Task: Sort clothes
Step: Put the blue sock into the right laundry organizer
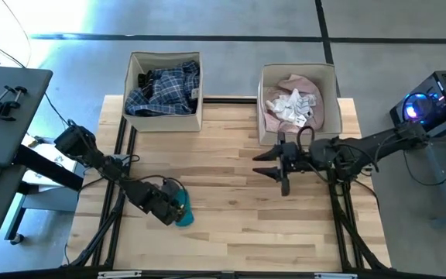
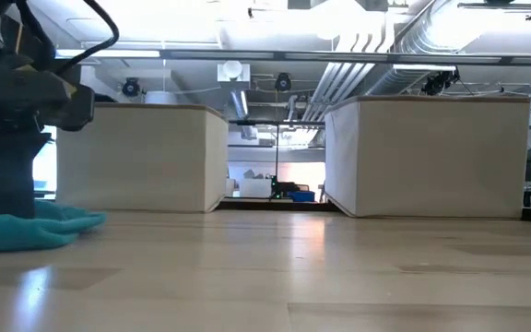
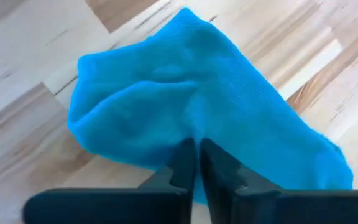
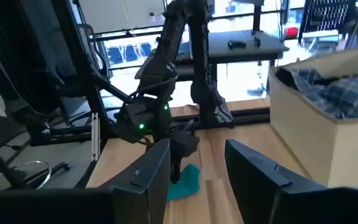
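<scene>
Left tool [image 3: 196,163] pinching flat teal sock [image 3: 197,112]

A sock [image 3: 197,118] lies on the table [image 1: 238,232] between the left gripper's [image 3: 197,165] nearly closed jaws, extending ahead of them; two boxes [image 1: 165,93] stand beyond.

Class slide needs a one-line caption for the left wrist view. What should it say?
Left gripper closed on a teal sock lying on the wooden table.
</scene>
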Controlling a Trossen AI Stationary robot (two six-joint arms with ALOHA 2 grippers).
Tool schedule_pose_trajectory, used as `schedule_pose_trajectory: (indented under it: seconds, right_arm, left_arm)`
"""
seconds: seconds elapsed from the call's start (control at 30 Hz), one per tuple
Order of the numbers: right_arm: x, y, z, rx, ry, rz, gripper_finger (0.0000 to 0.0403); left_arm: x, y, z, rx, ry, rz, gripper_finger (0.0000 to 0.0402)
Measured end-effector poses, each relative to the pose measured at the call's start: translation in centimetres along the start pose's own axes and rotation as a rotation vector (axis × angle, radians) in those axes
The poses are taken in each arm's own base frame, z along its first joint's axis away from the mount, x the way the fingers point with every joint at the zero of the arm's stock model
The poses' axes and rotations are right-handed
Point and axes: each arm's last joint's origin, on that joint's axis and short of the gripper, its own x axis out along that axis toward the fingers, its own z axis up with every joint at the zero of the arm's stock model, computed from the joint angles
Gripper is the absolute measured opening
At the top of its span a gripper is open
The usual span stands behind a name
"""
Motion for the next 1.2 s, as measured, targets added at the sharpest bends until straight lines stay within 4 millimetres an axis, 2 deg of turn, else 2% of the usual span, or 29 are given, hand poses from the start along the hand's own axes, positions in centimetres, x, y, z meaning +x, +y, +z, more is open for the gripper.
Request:
schedule_pose_trajectory:
  seconds: [0.2, 0.4, 0.8, 1.0, 1.2]
  right_arm:
    - [0.9, 0.1, -0.8, -0.029, 0.049, -0.007, 0.0144]
    - [3.2, 0.6, -3.6, -0.144, 0.208, -0.014, 0.0144]
    - [6.7, 1.2, -7.5, -0.171, 0.361, 0.016, 0.0144]
    - [7.7, 1.5, -8.3, -0.160, 0.366, 0.073, 0.0144]
    - [8.4, 1.9, -8.6, -0.190, 0.338, 0.133, 0.0144]
  left_arm:
    - [0.1, -0.3, 0.1, -0.017, -0.044, -0.029, 0.0004]
    - [0.1, -1.2, 0.4, -0.042, -0.109, -0.115, 0.0001]
    - [-2.3, -4.7, 1.5, -0.003, -0.215, -0.230, 0.0000]
    - [-3.5, -6.6, 2.5, 0.025, -0.281, -0.326, 0.0000]
    - [-4.7, -8.4, 4.3, 0.061, -0.371, -0.425, 0.0000]
